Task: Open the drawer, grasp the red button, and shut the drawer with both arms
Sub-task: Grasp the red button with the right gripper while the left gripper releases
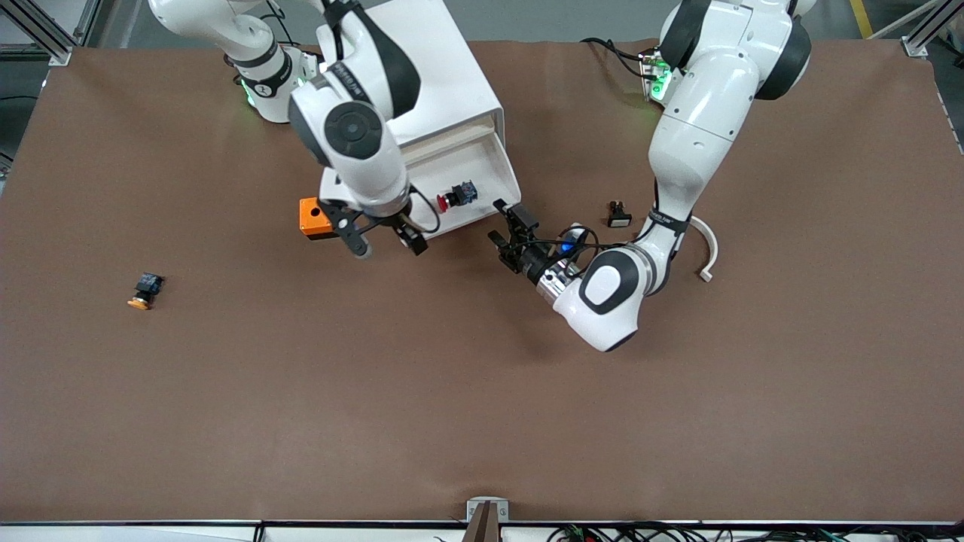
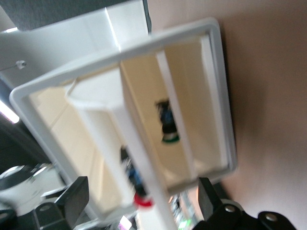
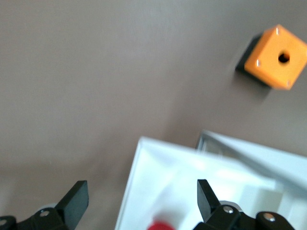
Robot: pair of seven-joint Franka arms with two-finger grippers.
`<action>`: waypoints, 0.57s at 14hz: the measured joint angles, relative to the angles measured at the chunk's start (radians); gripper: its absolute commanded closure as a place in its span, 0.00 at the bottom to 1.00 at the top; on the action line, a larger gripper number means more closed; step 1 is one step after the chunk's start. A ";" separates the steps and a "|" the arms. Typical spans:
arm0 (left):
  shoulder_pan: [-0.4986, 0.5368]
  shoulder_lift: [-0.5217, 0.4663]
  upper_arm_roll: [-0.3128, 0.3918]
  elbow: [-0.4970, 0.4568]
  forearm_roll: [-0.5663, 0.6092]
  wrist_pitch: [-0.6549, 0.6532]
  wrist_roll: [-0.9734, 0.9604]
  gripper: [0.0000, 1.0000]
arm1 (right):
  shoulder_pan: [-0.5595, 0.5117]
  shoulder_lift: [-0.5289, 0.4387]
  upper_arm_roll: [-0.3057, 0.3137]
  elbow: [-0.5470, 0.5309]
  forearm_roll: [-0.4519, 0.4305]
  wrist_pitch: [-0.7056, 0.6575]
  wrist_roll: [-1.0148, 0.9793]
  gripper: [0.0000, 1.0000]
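Observation:
The white cabinet's drawer point(image 1: 506, 169) stands pulled open. The button point(image 1: 456, 196), with a red cap and a black-and-blue body, lies on its side inside the drawer. My right gripper point(image 1: 387, 244) is open and empty over the drawer's front corner beside the orange box; its wrist view shows the red cap point(image 3: 160, 225) between its fingers point(image 3: 76, 197). My left gripper point(image 1: 510, 235) is open and empty, low in front of the drawer's other corner and pointing into it. The left wrist view shows the drawer point(image 2: 219, 91) and the button point(image 2: 143, 201) inside.
An orange box with a hole point(image 1: 316, 217) sits beside the drawer. An orange-yellow-capped button point(image 1: 144, 290) lies toward the right arm's end. A small black-and-white part point(image 1: 619, 214) and a curved white piece point(image 1: 709, 252) lie near the left arm. A dark shape with a green end point(image 2: 168, 125) shows in the cabinet below the drawer.

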 measured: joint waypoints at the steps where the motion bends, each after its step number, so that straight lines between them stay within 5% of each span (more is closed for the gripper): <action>1: 0.017 0.000 0.000 0.005 -0.033 0.000 0.031 0.00 | 0.031 0.002 0.000 0.000 0.000 0.001 0.028 0.00; 8: 0.065 -0.003 0.000 0.088 -0.059 -0.004 0.364 0.00 | 0.149 0.007 0.000 0.000 0.001 0.004 0.155 0.00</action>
